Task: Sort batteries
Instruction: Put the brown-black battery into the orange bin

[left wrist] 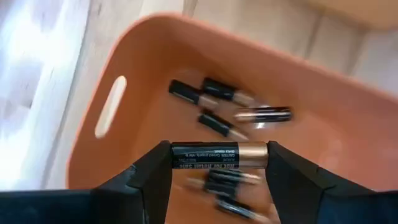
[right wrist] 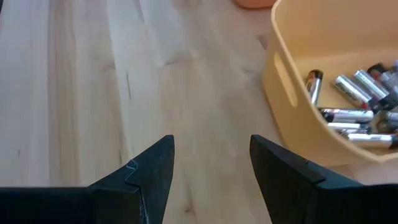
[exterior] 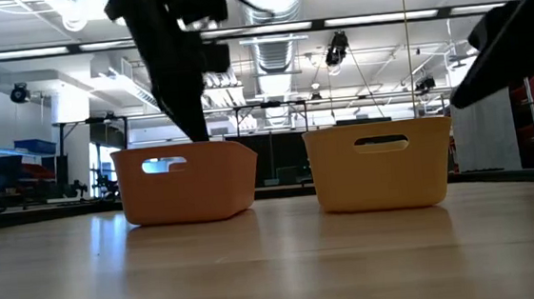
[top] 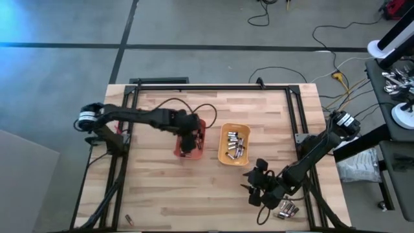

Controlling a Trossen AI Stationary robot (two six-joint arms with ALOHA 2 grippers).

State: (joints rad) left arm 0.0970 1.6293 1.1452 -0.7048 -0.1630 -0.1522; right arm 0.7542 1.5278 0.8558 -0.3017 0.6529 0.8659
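Pale butcher-block table (top: 162,194); left gripper (left wrist: 219,165) clamped on dark copper-banded battery (left wrist: 217,156) above orange plastic tray (top: 179,151), frame centre. Best released low, inside. Right gripper (right wrist: 211,162) apart, empty, lower right.

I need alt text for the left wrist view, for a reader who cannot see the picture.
The left gripper holds a dark battery with a coppery band crosswise between its two fingers, above an orange tray. Several similar dark-and-copper batteries lie on the tray's floor, and light wooden table shows beyond its rim.
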